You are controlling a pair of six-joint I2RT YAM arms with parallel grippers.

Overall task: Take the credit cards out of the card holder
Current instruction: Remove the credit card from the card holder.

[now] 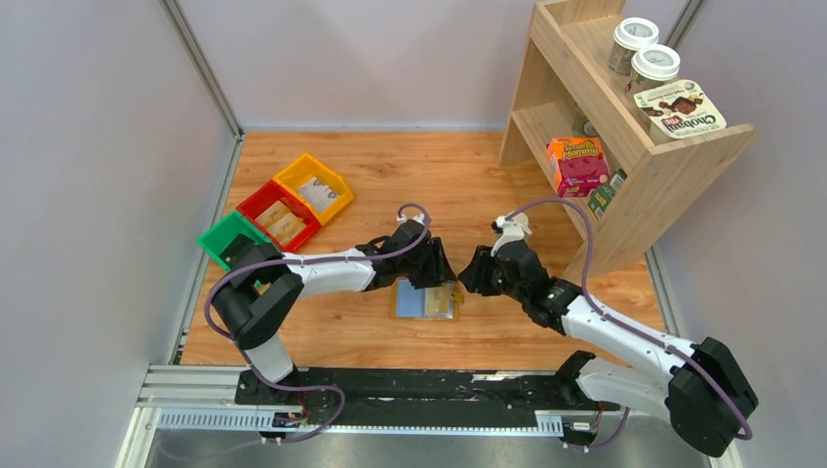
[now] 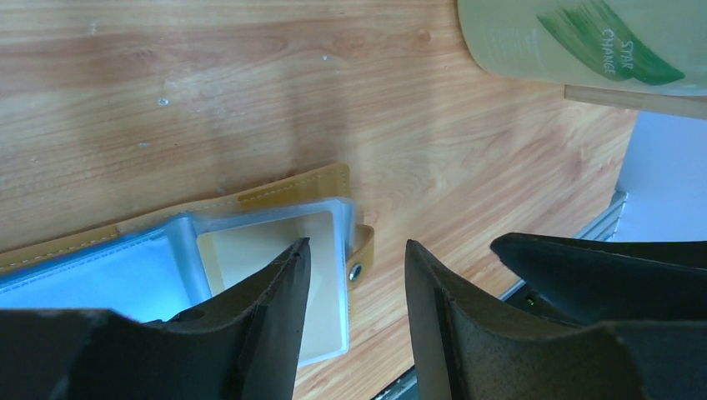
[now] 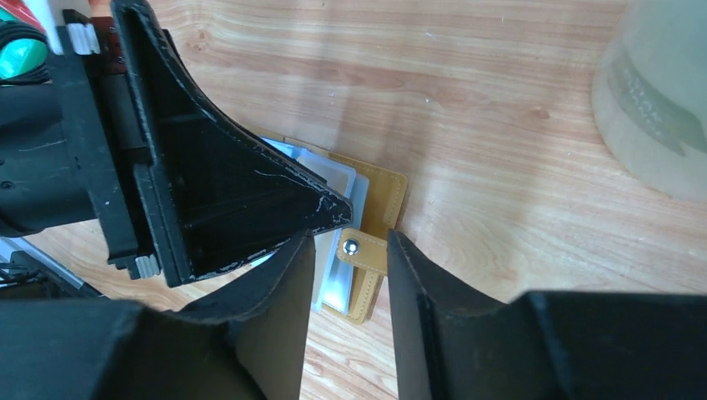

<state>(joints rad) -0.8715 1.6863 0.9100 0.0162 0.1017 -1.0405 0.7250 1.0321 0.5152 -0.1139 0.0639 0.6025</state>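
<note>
card holder [image 2: 292, 185]: open, flat on the table [image 1: 341, 166], mid-table between both grippers
credit cards [image 1: 417, 298]: pale blue and beige, still in the holder's clear sleeves
snap tab [image 3: 360, 250]: sticks out at the holder's edge, seen through the gap between the right fingers
left gripper [image 2: 354, 308]: fingers spread, nothing held, one tip over the top sleeve
right gripper [image 3: 346, 292]: fingers apart, above the tab, not touching it
bins [image 1: 278, 214]: far left
shelf [image 1: 673, 166]: far right

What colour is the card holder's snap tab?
Snap tab: mustard yellow with a silver stud; clearest from the right wrist.
</note>
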